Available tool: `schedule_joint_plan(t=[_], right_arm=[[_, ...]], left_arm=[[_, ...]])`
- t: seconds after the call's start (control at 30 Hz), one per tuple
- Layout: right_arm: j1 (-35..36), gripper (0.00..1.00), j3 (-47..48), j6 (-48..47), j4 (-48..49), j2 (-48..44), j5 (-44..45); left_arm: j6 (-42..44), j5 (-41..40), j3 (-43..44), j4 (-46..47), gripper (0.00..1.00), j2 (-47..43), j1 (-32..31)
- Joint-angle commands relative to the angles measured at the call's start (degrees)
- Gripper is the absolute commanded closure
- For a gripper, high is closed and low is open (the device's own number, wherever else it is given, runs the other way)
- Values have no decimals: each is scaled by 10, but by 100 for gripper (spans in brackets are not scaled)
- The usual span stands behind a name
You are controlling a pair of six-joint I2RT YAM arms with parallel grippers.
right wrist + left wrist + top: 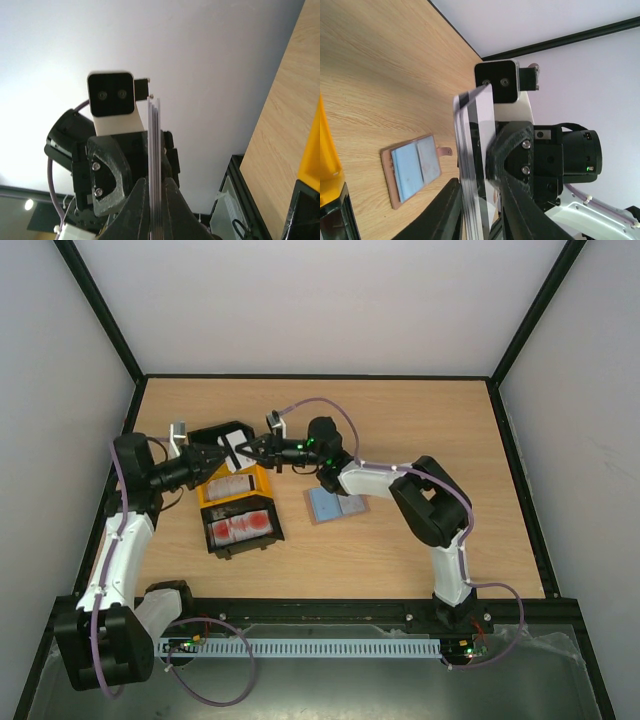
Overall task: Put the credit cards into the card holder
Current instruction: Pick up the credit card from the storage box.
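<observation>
The stack of credit cards [155, 150] hangs in the air over the far end of the yellow tray [262, 480], left of the table's middle; the right gripper [156, 182] pinches it flat between both fingers; the left gripper [477, 185] faces it with fingers spread either side of the stack, a gap on one side. Both wrist views show the cards edge-on, the long edge running up the frame; the top view shows only a small pale face between the grippers. The card holder [335, 505] lies open on the table to the right, blue cards on its inside; red-and-white cards lie in the near black tray [215, 540].
</observation>
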Motion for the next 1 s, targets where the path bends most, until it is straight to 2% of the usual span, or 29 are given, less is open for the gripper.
schedule_joint_plan(t=[0.0, 0.33, 0.6, 0.8, 0.97], right_arm=[[-14, 96, -7, 39, 2, 7, 45], [-16, 95, -3, 98, 61, 18, 35], [-16, 97, -9, 131, 105, 19, 28], [-16, 98, -11, 134, 111, 18, 34], [-16, 98, -9, 149, 129, 19, 26]], left_arm=[[-5, 25, -9, 26, 76, -13, -2], [-47, 35, -25, 84, 75, -10, -22], [17, -32, -5, -10, 74, -4, -27], [28, -66, -4, -35, 64, -22, -26], [16, -54, -11, -17, 58, -15, -26]])
